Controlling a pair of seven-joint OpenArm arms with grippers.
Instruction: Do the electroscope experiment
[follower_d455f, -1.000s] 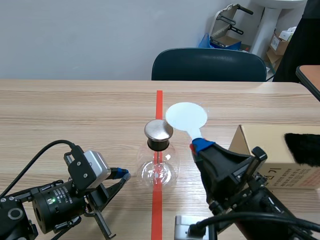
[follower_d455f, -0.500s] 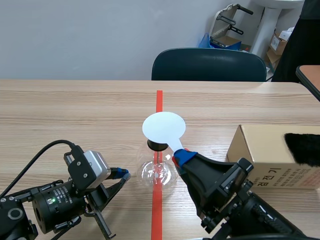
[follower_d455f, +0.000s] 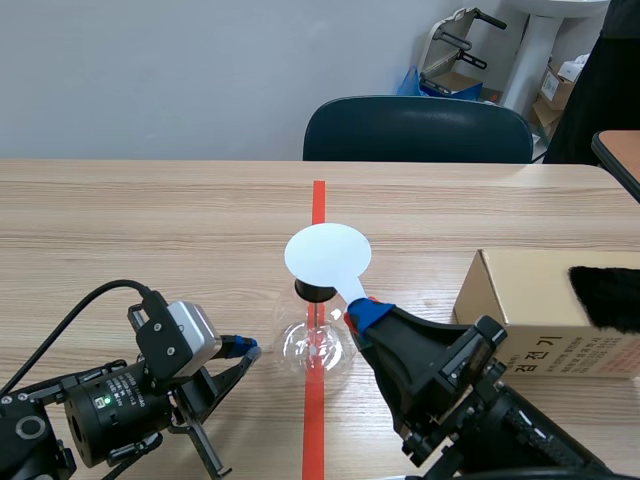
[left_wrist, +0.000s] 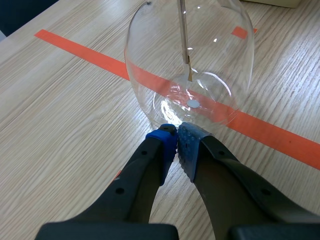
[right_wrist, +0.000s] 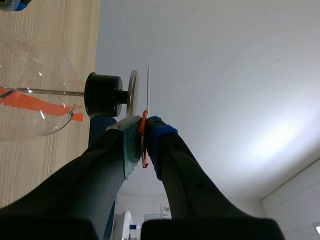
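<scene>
Here, electroscope (follower_d455f: 315, 345): a clear glass flask standing on the desk (follower_d455f: 150, 230), on the orange-red tape line. A black stopper (right_wrist: 102, 94) sits in its neck, with a metal plate (right_wrist: 132, 92) on top and a thin rod inside.
White disc (follower_d455f: 328, 253): on a handle, level over the metal plate and hiding it in the scene view. The right wrist view shows it just beside the plate; contact cannot be told.
Right jaws: clamped on the disc's handle.
Left jaws: closed on nothing, blue pads (left_wrist: 167, 145) meeting at the flask's foot, low over the desk.
Cardboard box (follower_d455f: 530, 300): right of the flask, with a black furry piece (follower_d455f: 605, 295) on it.
Chair (follower_d455f: 418, 130): across the desk.
</scene>
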